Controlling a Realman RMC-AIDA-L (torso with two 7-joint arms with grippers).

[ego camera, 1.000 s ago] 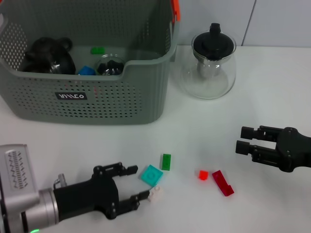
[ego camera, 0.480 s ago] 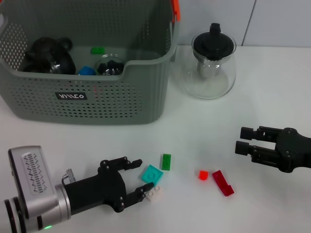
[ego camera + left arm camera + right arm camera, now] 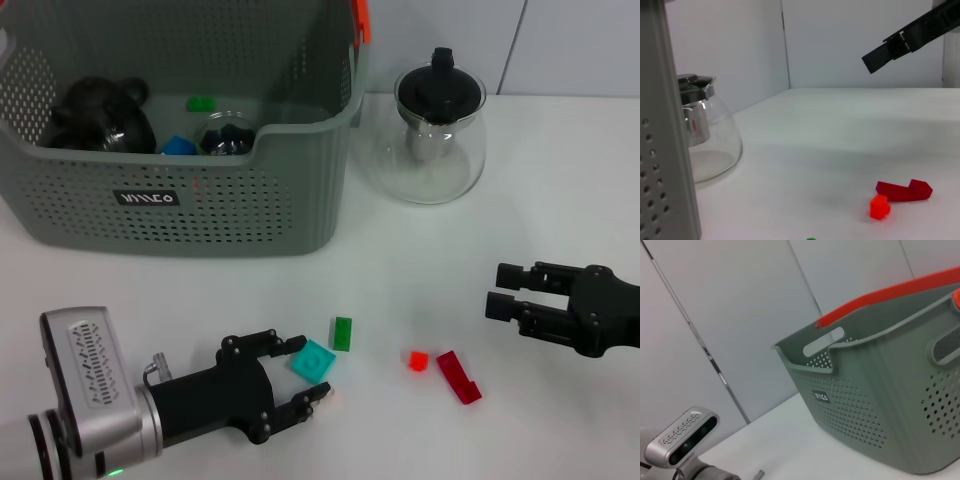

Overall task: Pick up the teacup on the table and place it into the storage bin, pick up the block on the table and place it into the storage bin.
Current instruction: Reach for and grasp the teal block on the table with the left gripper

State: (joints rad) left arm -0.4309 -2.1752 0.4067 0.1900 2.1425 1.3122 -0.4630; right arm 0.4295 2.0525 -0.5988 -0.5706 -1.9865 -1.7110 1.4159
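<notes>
In the head view my left gripper (image 3: 310, 368) is low on the table, open, with one finger on each side of a flat teal block (image 3: 312, 360). A small green block (image 3: 343, 333) lies just past it, and a bright red block (image 3: 418, 361) and a dark red block (image 3: 458, 377) lie to the right. The storage bin (image 3: 230, 215) stands at the back left. Inside it are a small glass teacup (image 3: 228, 135), a green block (image 3: 201, 103) and a blue block (image 3: 178, 146). My right gripper (image 3: 503, 290) hovers open and empty at the right.
A glass teapot (image 3: 428, 130) with a black lid stands right of the bin, also in the left wrist view as the teapot (image 3: 707, 145) beside the red blocks (image 3: 880, 206). Dark round objects (image 3: 100, 115) fill the bin's left corner. The right wrist view shows the bin wall (image 3: 880, 405).
My left gripper has slid right along the table until its fingers straddle the teal block. The small white piece near its lower finger is now mostly hidden. The right arm has not moved.
</notes>
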